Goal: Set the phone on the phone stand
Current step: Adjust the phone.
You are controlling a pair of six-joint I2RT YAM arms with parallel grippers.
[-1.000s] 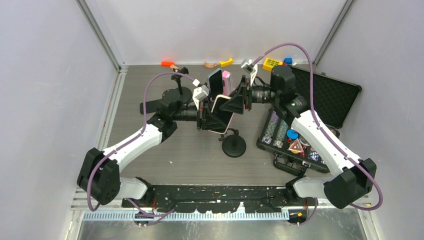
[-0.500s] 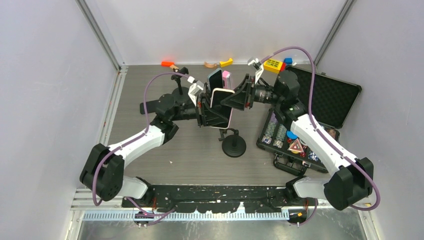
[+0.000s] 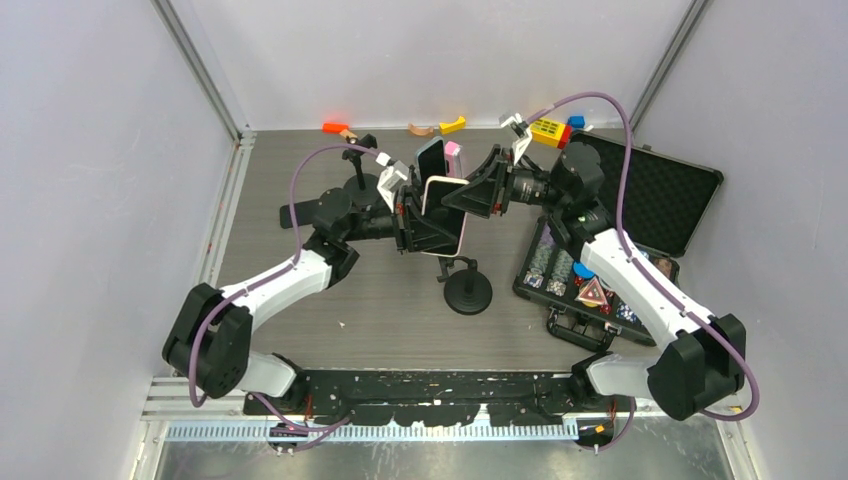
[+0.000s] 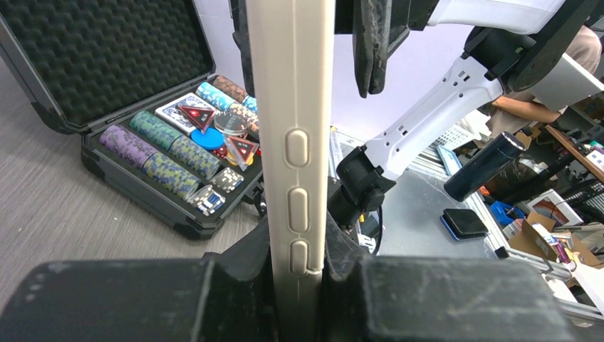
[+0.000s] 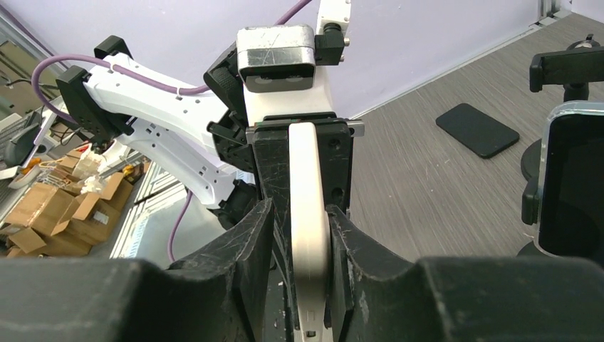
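While the left gripper (image 3: 418, 222) is clamping the phone (image 4: 295, 107) mid-air, the right gripper (image 5: 303, 235) is bracketing its far end; gripping or not, I cannot tell. A handover seems to be going on. Next comes lowering it onto the empty phone stand (image 3: 467, 292) at six o'clock, avoiding another phone (image 3: 431, 160) at twelve and the chip case (image 3: 600, 270) at three.

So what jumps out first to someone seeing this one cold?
A cream-cased phone held in mid-air above the table, the left claw clamped on it and the right claw straddling its opposite end. Near it stands an empty black phone stand; at the right lies an open case of poker chips.
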